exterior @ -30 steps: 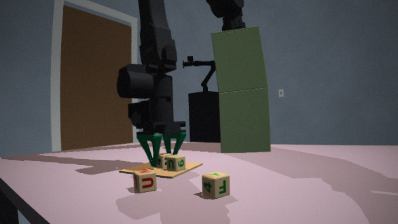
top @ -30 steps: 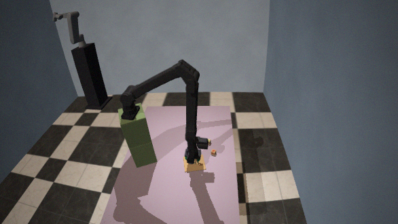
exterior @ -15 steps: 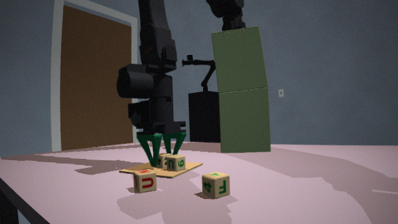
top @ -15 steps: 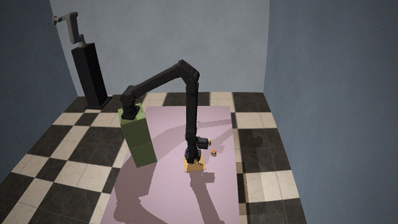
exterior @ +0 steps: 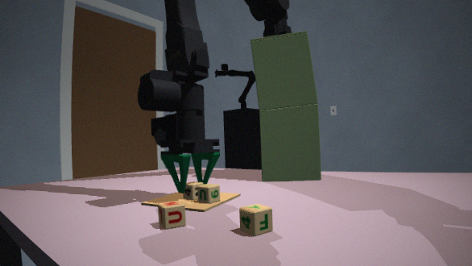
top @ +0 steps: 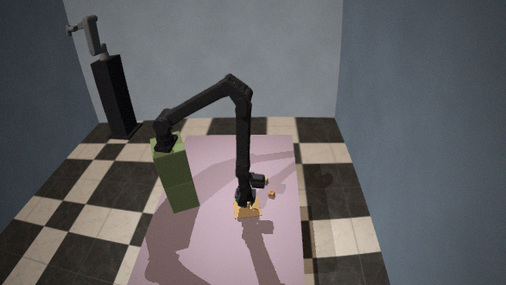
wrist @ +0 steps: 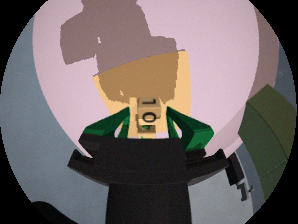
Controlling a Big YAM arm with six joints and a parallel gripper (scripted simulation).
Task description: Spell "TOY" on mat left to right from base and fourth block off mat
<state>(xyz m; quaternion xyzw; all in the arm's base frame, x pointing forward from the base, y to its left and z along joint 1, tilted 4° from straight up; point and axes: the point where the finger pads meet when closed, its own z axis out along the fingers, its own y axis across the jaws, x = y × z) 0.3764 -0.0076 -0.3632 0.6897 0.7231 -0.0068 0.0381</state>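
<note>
A: Mat [top: 247, 212] [exterior: 204, 206] [wrist: 183, 75] flat on surface [top: 276, 250] [exterior: 322, 218] [wrist: 220, 45]. Pincer [top: 245, 205] [exterior: 192, 187] [wrist: 148, 110]?
B: Fingers part-open; grip on a blk, can't tell.
A: "6" blk [exterior: 209, 193]?
B: On mat, just beside pincer, toward ext. cam. Cube, no long axis; arm and another blk nearby.

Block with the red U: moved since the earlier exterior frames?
No. The red U block sits at the same spot in front of the mat's near edge.
</note>
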